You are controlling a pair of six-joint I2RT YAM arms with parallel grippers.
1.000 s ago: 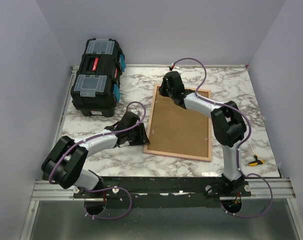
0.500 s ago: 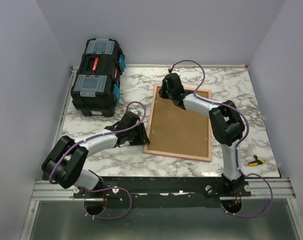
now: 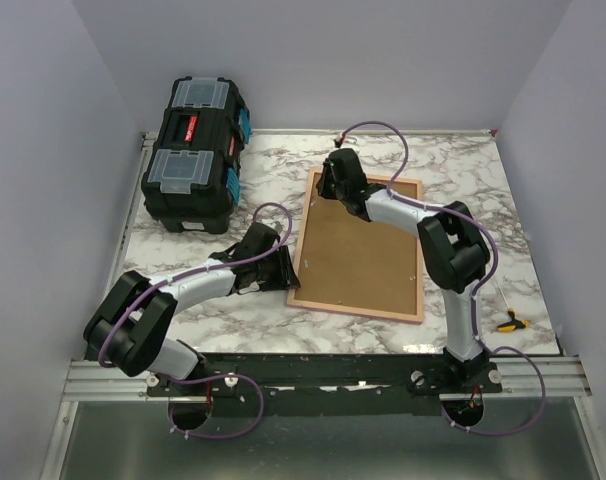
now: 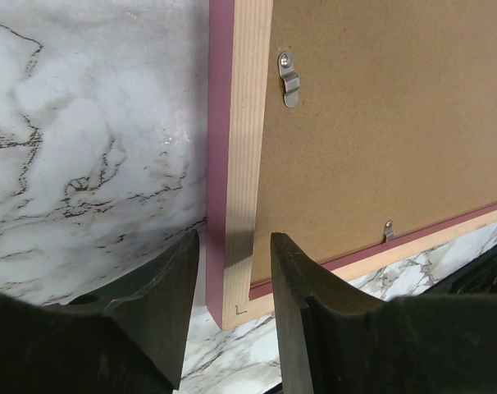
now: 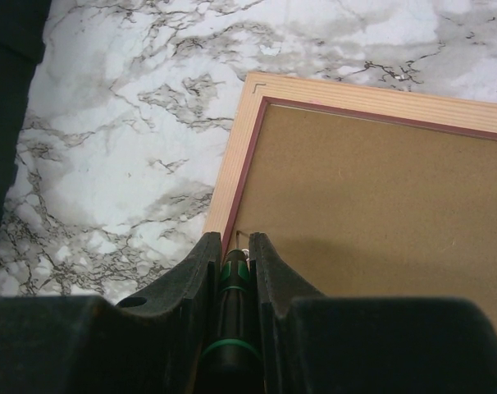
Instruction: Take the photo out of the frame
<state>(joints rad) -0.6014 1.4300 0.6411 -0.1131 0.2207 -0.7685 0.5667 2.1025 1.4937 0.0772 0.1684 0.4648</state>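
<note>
Black plastic toolbox (image 3: 195, 155) stands left of thin pink rectangular frame (image 3: 358, 260). Left gripper (image 4: 234, 238), half-open, straddles its rail; right gripper (image 5: 234, 240) clamps black green-banded tool (image 5: 234, 275)

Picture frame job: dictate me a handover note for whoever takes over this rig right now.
Left gripper: jaws apart astride the near-left rail of the thin pink picture frame; contact unclear.
Right gripper: shut on a black green-ringed tool, tip at the frame's far-left inner edge.
Frame lies back-up on the marble table, brown backing board in, metal clips visible.
Done: nothing removed.
To do: free clips, lift backing, take out the hidden photo.
</note>
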